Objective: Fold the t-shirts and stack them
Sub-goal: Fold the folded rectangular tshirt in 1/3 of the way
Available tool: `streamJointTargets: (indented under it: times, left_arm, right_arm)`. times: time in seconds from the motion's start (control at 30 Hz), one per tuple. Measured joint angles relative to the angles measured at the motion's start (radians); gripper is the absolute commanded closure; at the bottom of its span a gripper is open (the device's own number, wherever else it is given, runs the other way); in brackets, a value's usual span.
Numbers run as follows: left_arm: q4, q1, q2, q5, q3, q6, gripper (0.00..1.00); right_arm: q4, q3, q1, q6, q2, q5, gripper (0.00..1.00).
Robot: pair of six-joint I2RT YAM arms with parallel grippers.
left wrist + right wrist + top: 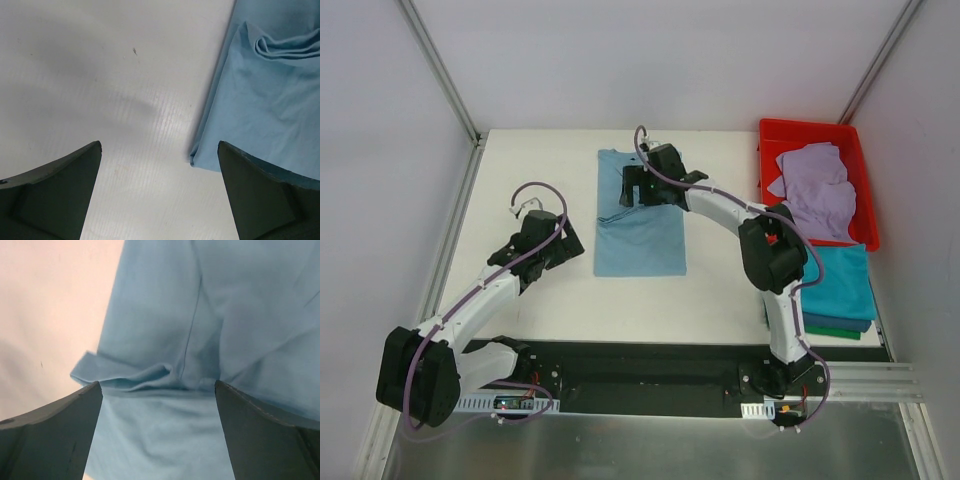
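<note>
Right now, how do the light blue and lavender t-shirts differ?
The light blue t-shirt lies mostly flat on the white table; the lavender t-shirt sits crumpled in the red bin. The right claw is over the blue one; none is near the lavender. Neither is stacked yet.

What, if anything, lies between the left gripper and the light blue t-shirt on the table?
Nothing visible does. The left gripper hangs open over the table, and the folded edge of the light blue t-shirt lies right beside it.
</note>
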Motion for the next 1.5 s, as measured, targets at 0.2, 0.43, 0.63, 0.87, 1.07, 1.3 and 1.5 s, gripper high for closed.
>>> streamJointTargets:
  times: [0.2, 0.43, 0.63, 0.87, 1.07, 1.3, 1.5]
  left_arm:
    - [0.013, 0.000, 0.003, 0.024, -0.002, 0.004, 0.01]
    - [0.043, 0.000, 0.075, 0.108, 0.000, 0.012, 0.01]
    - [0.060, 0.000, 0.140, 0.191, 0.005, 0.020, 0.01]
    - [0.080, 0.000, 0.189, 0.252, 0.017, 0.009, 0.01]
    - [0.067, 0.000, 0.140, 0.219, 0.010, -0.002, 0.01]
    - [0.054, 0.000, 0.115, 0.199, 0.001, -0.008, 0.01]
    - [0.052, 0.000, 0.116, 0.200, 0.001, -0.016, 0.01]
  right_arm:
    - [-0.029, 0.207, -0.060, -0.013, 0.104, 0.013, 0.04]
    - [-0.020, -0.029, -0.072, -0.081, -0.069, 0.069, 0.04]
    - [0.031, -0.308, -0.048, -0.073, -0.333, 0.002, 0.04]
    - [0.139, -0.274, 0.021, 0.014, -0.243, -0.151, 0.04]
    - [0.190, -0.099, 0.090, 0.114, 0.005, -0.233, 0.04]
    - [0.167, 0.179, 0.067, 0.151, 0.223, -0.213, 0.04]
    - [0.077, 0.356, 0.021, 0.134, 0.308, -0.211, 0.04]
